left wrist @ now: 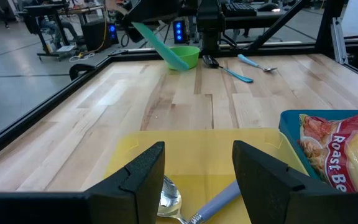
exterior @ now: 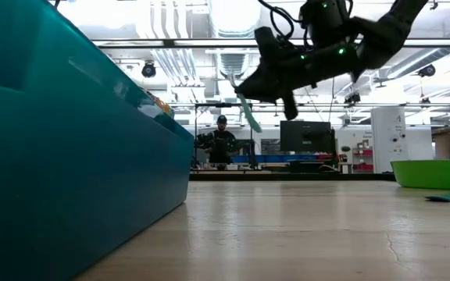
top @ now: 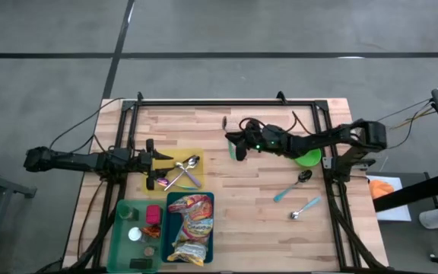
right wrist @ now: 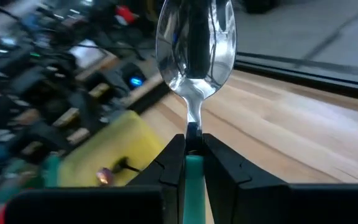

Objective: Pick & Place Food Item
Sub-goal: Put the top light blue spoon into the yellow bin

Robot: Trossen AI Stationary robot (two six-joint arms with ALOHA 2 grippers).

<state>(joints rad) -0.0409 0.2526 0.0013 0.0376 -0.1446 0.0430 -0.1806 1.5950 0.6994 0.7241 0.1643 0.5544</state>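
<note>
Right wrist view shows right gripper (right wrist: pixel 192 163) pinching a teal-handled spoon (right wrist: pixel 195 46) by the handle, bowl end out front. Carried above the worktop's middle, twd the back edge, well apart from the yellow tray (top: pixel 175 157) near the left edge. Judged step: ferry spoon over to that tray, where at least three utensils already lie. Best done by keeping height till over the tray's bare part, lowering level, then releasing — avoids clipping left gripper (left wrist: pixel 194 177), parked right at the tray w/ fingers spread, nothing held. Noodle packet (top: pixel 189 227) sits in the teal bin at front edge.
</note>
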